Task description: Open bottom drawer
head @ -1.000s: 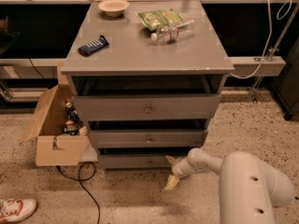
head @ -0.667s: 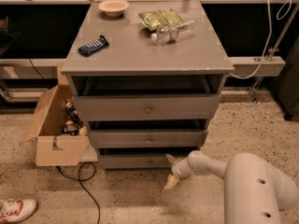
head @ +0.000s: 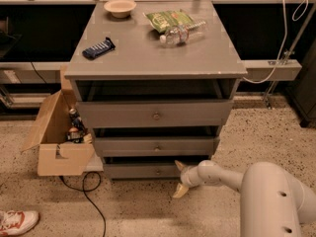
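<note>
Near right: arm (head: 219, 176) reaching left, low over floor. Gripper (head: 176, 179) w/ jaws spread, released, holding nothing, just right of knob (head: 158, 171). Bottom drawer (head: 133, 171) lowest in cabinet (head: 148, 58), knob at ctr. Far, on cabinet top: bottle (head: 181, 33), bowl (head: 120, 7).

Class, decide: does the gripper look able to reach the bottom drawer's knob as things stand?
Probably yes. The gripper sits open, low beside the bottom drawer, just right of its knob, and nothing stands between them.
</note>
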`<state>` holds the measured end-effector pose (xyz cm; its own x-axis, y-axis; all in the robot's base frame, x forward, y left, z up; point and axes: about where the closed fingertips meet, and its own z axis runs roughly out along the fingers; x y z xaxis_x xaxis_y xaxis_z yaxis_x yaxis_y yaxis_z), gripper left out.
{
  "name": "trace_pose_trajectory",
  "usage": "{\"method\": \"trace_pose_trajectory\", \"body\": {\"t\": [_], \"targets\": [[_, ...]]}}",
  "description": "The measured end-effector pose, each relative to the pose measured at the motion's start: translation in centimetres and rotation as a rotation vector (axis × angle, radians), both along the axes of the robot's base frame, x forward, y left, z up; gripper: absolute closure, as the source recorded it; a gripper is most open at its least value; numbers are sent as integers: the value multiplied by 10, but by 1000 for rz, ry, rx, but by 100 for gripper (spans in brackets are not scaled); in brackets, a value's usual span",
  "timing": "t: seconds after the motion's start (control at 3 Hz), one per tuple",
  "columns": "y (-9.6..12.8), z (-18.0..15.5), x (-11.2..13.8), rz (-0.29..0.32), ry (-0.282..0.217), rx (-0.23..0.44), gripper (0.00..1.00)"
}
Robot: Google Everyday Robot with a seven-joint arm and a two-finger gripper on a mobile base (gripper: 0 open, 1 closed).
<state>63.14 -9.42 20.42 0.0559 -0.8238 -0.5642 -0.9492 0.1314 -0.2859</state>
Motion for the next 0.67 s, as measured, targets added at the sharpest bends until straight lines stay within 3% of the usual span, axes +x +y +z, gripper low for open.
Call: {"method": "trace_pose_trajectory", "body": {"t": [0.67], "targets": [[-4,-17,29,81,-91,-53,0]]}}
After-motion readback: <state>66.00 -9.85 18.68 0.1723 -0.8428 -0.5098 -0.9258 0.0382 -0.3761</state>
